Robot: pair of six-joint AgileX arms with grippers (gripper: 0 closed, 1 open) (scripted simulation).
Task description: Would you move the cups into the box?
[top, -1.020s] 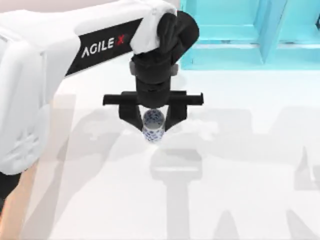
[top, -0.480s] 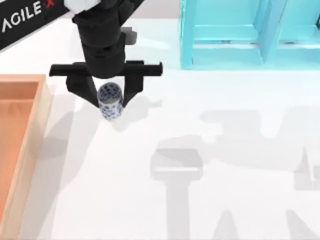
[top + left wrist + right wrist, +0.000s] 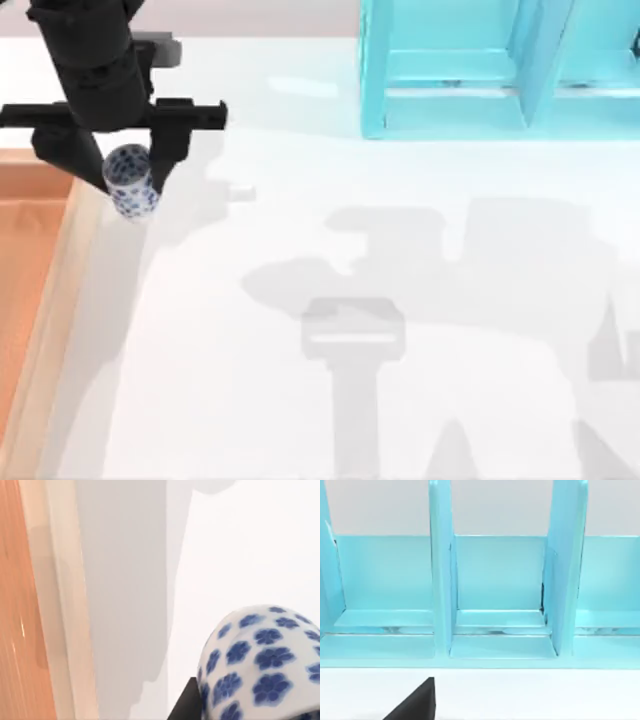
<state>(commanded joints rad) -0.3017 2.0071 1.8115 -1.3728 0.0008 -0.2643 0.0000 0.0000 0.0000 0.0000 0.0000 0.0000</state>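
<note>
Here the white table [image 3: 420,300] is lying bare and smooth under soft grey shadows, taking up most of the top view. At its far edge a turquoise shelf frame [image 3: 500,70] is standing, its upright dividers facing the right wrist camera. Along the table's left side the box [image 3: 50,300] is showing its tan wall and orange-brown floor, the wall running as a long pale strip in the left wrist view too. The left gripper [image 3: 128,175] is hanging at the table's far left, just beside that wall, its black fingers pinching a cup [image 3: 131,182] white with blue flowers. The cup is sitting just outside the box, over the table beside the rim. Right of the box, the wide middle of the table is lying open.
</note>
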